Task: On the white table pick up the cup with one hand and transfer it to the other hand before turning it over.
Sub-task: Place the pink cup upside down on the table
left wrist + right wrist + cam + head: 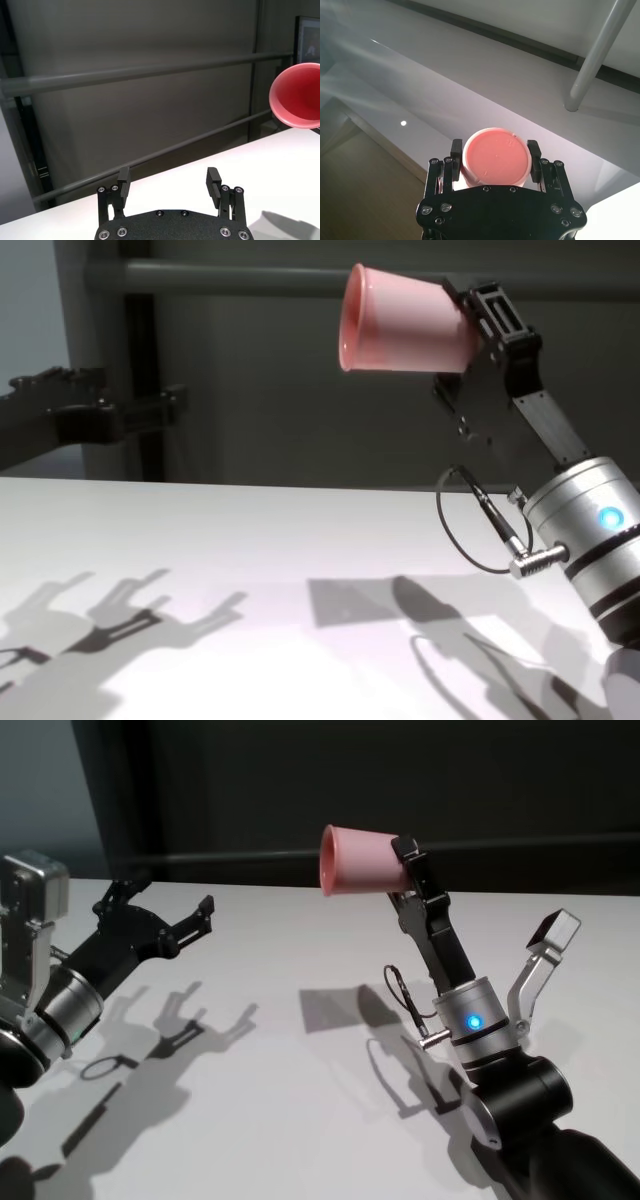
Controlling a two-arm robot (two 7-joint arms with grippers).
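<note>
Right gripper [415, 870] clenched on the base of the smooth, tapered pale pink cup [358, 861], held on its side high above the matte white table [300, 1100], rolled rim facing the left gripper [160, 920], its black prongs spread and bare.

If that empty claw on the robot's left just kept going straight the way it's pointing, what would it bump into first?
Probably nothing on the table: the open left gripper aims past the table edge toward the dark back wall and its rails. The cup sits off to the side, though depth is unclear.

Dark grey wall [300, 780] behind — horizontal grey rails [150, 72] across it; hard shadows below.
</note>
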